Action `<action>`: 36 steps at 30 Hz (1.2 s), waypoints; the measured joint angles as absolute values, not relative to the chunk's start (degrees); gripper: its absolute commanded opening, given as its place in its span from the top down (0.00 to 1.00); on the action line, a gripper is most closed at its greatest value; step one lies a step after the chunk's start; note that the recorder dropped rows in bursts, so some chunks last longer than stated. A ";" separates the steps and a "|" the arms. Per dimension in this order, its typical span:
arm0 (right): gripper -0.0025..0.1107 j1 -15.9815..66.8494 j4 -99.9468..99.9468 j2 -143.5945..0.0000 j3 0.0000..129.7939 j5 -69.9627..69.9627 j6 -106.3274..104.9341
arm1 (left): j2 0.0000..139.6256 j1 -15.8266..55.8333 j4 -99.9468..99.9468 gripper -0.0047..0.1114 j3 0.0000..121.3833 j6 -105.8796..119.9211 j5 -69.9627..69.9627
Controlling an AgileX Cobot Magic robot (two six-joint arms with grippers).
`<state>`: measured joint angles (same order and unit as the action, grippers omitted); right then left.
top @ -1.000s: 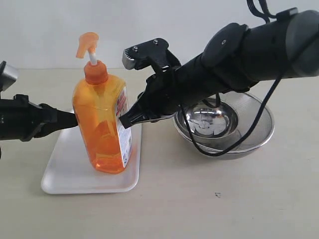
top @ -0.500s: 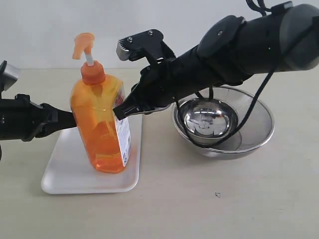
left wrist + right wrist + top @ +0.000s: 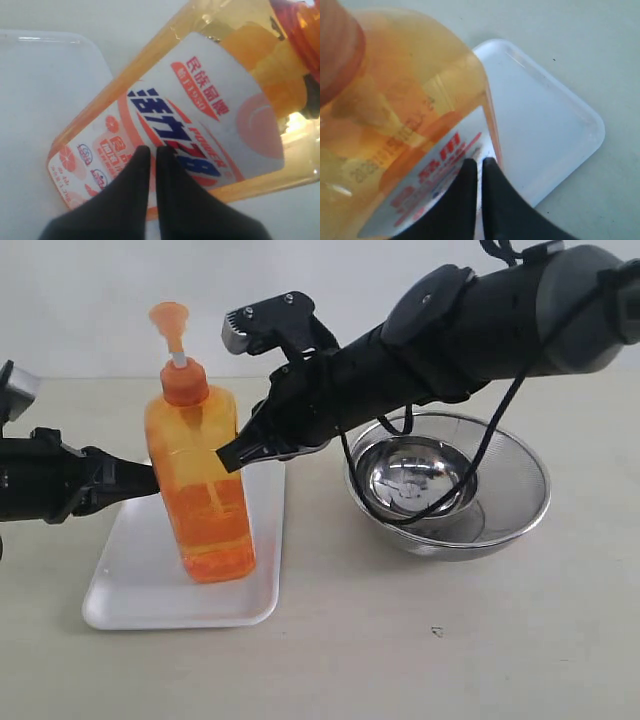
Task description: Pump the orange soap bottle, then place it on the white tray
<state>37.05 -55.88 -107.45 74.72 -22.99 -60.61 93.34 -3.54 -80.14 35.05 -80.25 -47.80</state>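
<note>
the orange soap bottle (image 3: 205, 490) is standing upright on the white tray (image 3: 130, 590). the left gripper (image 3: 152, 480), fingers pinched together, is touching the bottle's label with its tips, and the right gripper (image 3: 226, 458), likewise closed to a sliver, is touching the opposite side.

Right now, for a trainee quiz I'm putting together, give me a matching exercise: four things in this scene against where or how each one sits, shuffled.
Column one
1. orange soap bottle
2. white tray
3. steel bowl
4. right gripper

Column two
A. nested inside the mesh strainer
B. fingers together, tips at the bottle's side
C. standing on the tray
D. lying flat on the table, under the bottle

Pairs: 1-C, 2-D, 3-A, 4-B.
</note>
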 measured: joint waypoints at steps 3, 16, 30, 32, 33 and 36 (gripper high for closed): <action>0.98 37.05 -55.88 -107.45 74.70 -23.23 -60.61 | 93.34 -3.54 -80.14 0.92 35.05 -80.25 -47.76; 0.98 37.05 -55.88 -107.45 74.70 -27.48 -60.61 | 93.34 -3.54 -77.58 0.92 36.84 -79.70 -45.26; 0.98 37.05 -49.38 -107.45 74.84 -27.10 -55.16 | 93.34 -3.79 -77.77 0.92 37.07 -79.57 -42.11; 0.98 36.17 -44.76 -107.45 74.84 -27.00 -50.34 | 93.20 -5.03 -78.93 0.92 37.07 -80.12 -40.17; 0.98 35.42 -42.59 -107.45 74.84 -27.00 -47.97 | 93.01 -5.69 -79.58 0.92 37.07 -80.54 -39.76; 0.98 32.98 -39.65 -107.33 74.84 -27.10 -44.55 | 91.69 -7.80 -80.26 0.92 37.07 -81.46 -39.96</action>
<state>32.98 -39.65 -107.33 74.84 -27.10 -44.55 91.69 -7.80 -80.26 37.07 -81.46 -39.96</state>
